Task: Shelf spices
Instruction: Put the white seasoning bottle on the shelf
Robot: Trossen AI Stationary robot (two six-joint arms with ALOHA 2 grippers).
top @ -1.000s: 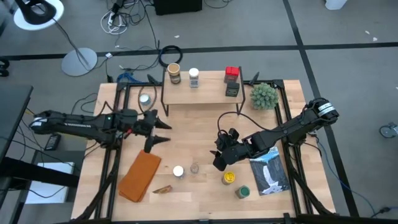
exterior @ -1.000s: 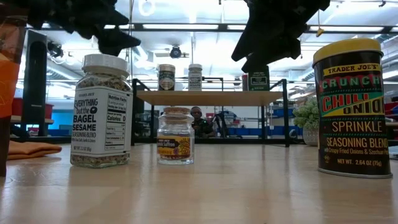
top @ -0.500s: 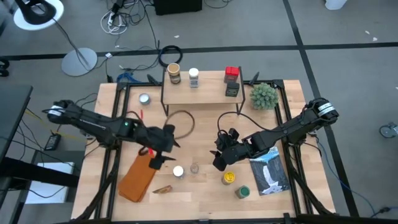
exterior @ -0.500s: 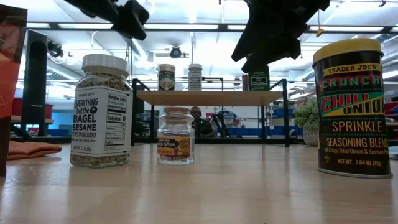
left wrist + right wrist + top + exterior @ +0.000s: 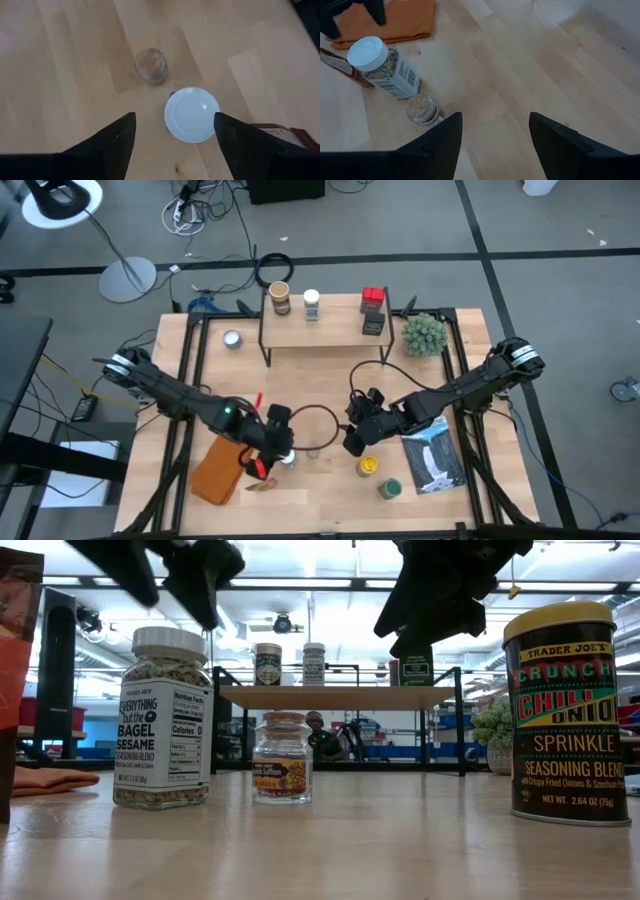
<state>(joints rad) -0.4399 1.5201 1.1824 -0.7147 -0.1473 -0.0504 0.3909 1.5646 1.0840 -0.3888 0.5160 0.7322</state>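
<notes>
Shelf (image 5: 325, 330) holds four spices, and about four wait on the tabletop (image 5: 320, 390); left gripper (image 5: 172, 132) hovers with spread fingers over the white-capped jar (image 5: 192, 114); right gripper (image 5: 492, 132), fingers apart and empty, hangs near the small jar (image 5: 423, 110).

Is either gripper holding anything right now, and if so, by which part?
Nothing is held. The left gripper hangs open above the white-lidded bagel seasoning jar, not touching it. The right gripper is open too, with only bare table between its fingers.
</notes>
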